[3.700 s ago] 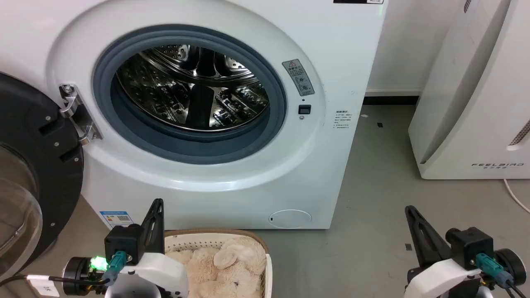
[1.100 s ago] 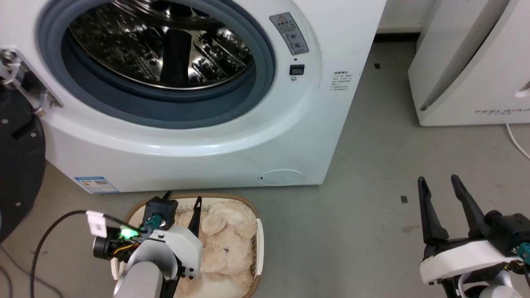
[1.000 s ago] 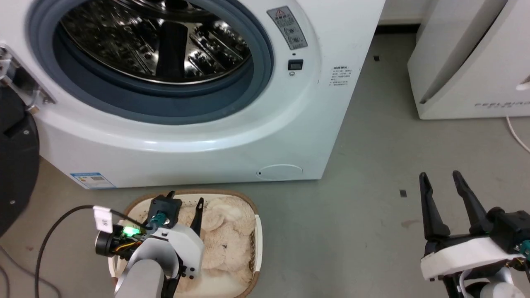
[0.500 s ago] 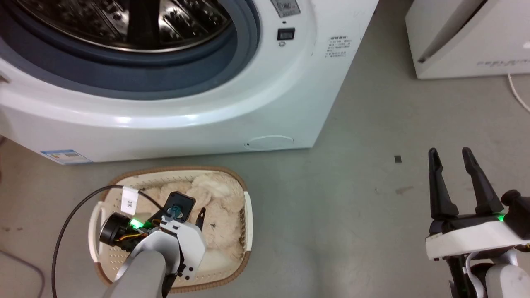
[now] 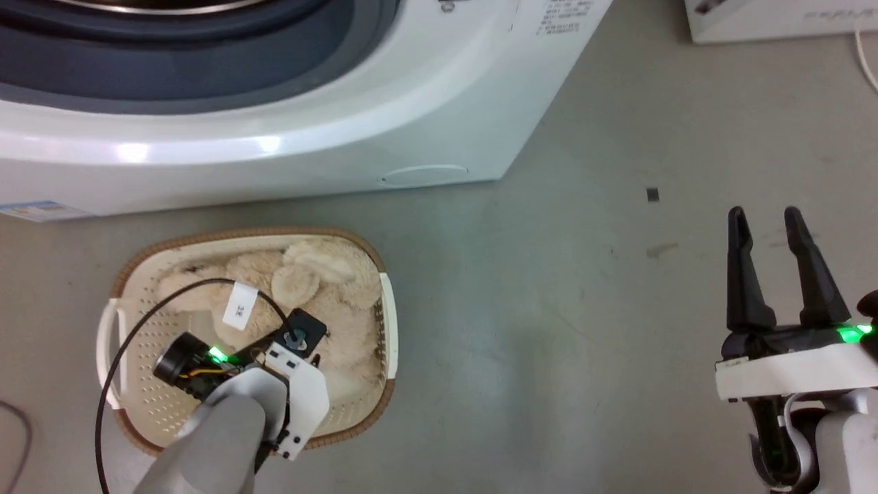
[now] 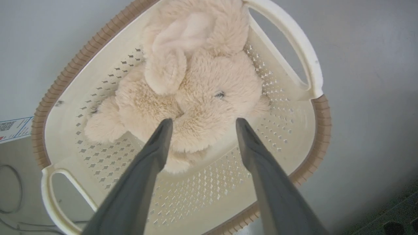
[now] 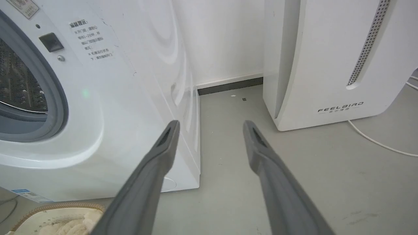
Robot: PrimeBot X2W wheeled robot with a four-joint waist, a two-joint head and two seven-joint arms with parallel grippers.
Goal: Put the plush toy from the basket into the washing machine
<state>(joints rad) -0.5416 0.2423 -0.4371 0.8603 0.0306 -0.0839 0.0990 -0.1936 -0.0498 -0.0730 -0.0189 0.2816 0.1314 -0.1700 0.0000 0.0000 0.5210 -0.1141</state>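
Flanking plush toy [image 6: 196, 94] snout | left gripper [image 6: 201, 121], fingers apart | inside basket [image 6: 323, 130]

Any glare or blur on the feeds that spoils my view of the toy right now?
Head view: two bright glare patches on the washing machine front, none on the plush toy. Left wrist view: toy sharp and evenly lit, basket rim bowed by the wide lens, fingers of the left tool soft-edged.

A: What do we record as the carrying element?

B: We record a grey floor [image 5: 535, 343]. Directly on it stand the washing machine [image 5: 288, 147], the basket [image 5: 240, 234] just in front, and a white appliance [image 7: 326, 58] well apart, its white cable [image 7: 372, 139] trailing alongside.
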